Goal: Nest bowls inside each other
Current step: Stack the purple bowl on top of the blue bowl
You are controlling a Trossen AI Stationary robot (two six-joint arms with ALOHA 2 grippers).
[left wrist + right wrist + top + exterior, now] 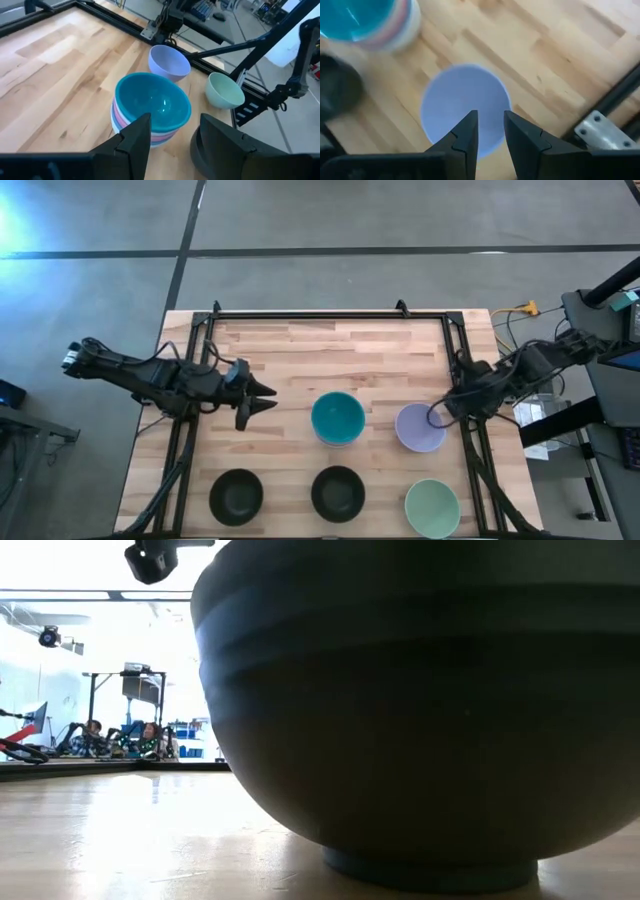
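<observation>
A stack of bowls with a teal one on top (337, 418) (152, 107) stands mid-table, pink and white ones showing beneath it. A lavender bowl (418, 428) (460, 105) sits to its right. Two black bowls (236, 493) (337, 492) and a pale green bowl (432, 507) line the near edge. My left gripper (262, 402) (172, 125) hovers open, just left of the stack. My right gripper (450, 394) (491, 122) is above the lavender bowl's right rim, fingers close together. My right gripper hovers above the lavender bowl on the table's right side (491, 140), not holding it. It comes from above and from the right. The bowl is on the table.
A black metal frame (330, 313) runs along the table's far, left and right sides. Bare wood lies beyond the bowls toward the far edge (330, 350). In the low view one black bowl (420, 710) stands close to the camera and blocks most of the table.
</observation>
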